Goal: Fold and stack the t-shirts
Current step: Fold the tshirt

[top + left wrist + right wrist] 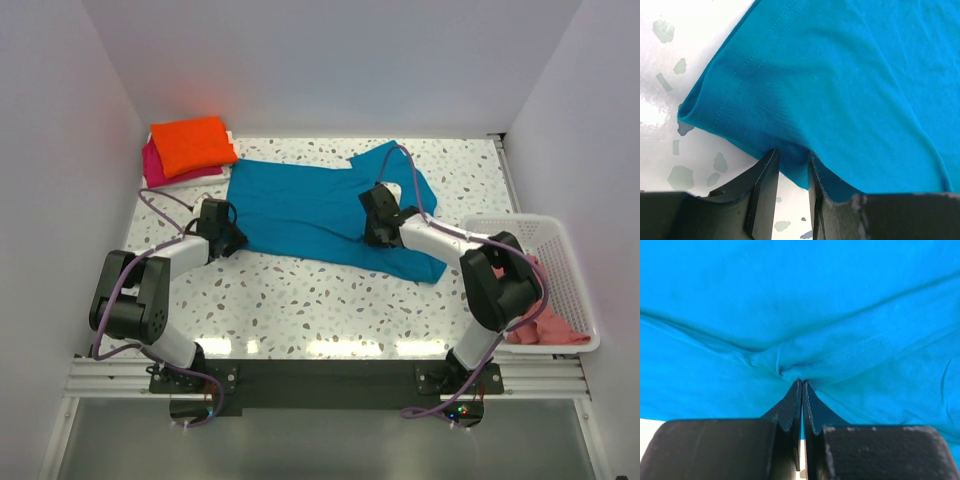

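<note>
Four shirts, two pairs of jaws, one basket. The left jaws stand narrowly apart, with the teal shirt (pixel 300 210) lying flat between them at its left edge, beside the stitched hem. The right jaws are pressed fully together on a small pucker of the same shirt, at a seam near its right end.

The teal shirt lies spread across the middle of the tabletop (pixel 300 300) and wrinkles toward the right grip. One sleeve points to the near right, the other to the far edge. The right arm (pixel 430 238) reaches over the near sleeve, and its purple cable (pixel 412 172) loops over the far one.

In the far left corner an orange shirt (pixel 192 143) sits folded on a magenta shirt (pixel 152 165). At the right, the white basket (pixel 570 250) holds a crumpled salmon shirt (pixel 548 328).
</note>
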Motion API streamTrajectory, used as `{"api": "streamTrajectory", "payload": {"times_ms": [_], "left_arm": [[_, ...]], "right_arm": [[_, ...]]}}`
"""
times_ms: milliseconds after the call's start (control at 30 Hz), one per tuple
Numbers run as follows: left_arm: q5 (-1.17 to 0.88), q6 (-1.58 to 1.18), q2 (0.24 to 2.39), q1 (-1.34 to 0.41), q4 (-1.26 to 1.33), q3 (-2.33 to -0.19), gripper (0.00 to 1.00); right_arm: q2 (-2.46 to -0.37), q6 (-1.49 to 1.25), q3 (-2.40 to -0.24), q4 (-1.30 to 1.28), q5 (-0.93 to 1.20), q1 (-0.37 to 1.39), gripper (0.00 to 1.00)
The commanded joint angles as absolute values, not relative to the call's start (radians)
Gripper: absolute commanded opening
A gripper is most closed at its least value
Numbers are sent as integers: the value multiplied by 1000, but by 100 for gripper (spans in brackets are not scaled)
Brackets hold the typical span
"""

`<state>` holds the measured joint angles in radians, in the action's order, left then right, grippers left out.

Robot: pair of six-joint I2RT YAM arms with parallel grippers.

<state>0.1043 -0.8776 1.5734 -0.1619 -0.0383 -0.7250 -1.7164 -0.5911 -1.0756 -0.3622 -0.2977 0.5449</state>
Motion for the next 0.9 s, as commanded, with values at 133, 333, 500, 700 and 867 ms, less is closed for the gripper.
{"api": "streamTrajectory", "payload": {"times_ms": [133, 333, 500, 700, 867], "left_arm": [[95, -870, 1588, -155, -21, -729, 33], [94, -870, 1586, -155, -20, -729, 33], [84, -870, 1589, -156, -17, -727, 32], [80, -873, 1598, -156, -15, -726, 32], [81, -876, 1597, -156, -15, -724, 31]], "right_arm": [[-1795, -551, -1230, -396, -368, 538, 0], [-1871, -514, -1350, -422, -385, 512, 0], [-1919, -503, -1388, -430, -382, 466, 0], [-1937, -479, -1425, -420, -364, 431, 0], [-1965, -446, -1469, -423, -374, 425, 1]]}}
